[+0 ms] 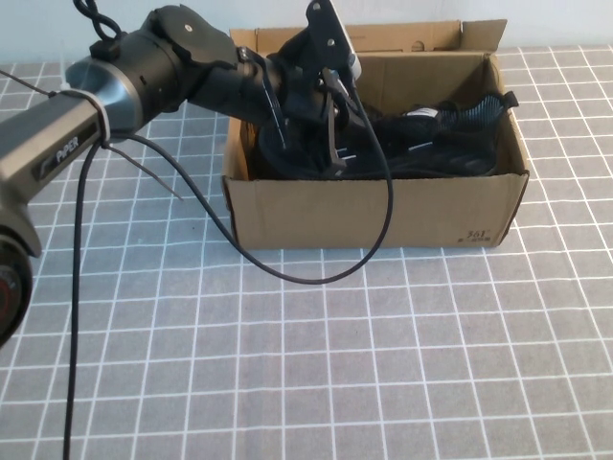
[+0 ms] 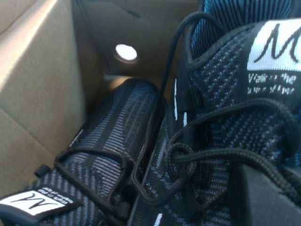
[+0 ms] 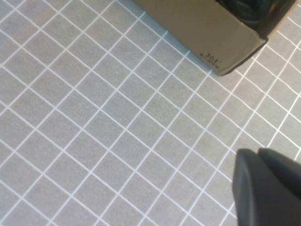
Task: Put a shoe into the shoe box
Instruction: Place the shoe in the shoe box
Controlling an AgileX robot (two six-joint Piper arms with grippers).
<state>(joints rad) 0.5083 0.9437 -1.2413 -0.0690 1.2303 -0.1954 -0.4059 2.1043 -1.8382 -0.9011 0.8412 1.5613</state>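
Note:
The brown shoe box (image 1: 374, 216) stands open at the table's far middle, with its lid flap up behind it. Two black sneakers lie inside. My left gripper (image 1: 330, 158) reaches down into the box's left half. In the left wrist view it (image 2: 265, 197) rests on the laces of the shoe (image 2: 221, 117), which has white dashes, a white tongue label and bluish lining. The mate (image 2: 108, 141) lies beside it along the box wall (image 2: 33, 94). A striped heel tab (image 1: 490, 103) shows at the box's right end. My right gripper (image 3: 261, 157) is shut and empty above the mat.
A black cable (image 1: 316, 273) loops from the left arm over the box front onto the grey grid mat (image 1: 316, 374). The right wrist view shows the box corner with black print (image 3: 211, 59). A round hole (image 2: 125, 52) is in the box's end wall.

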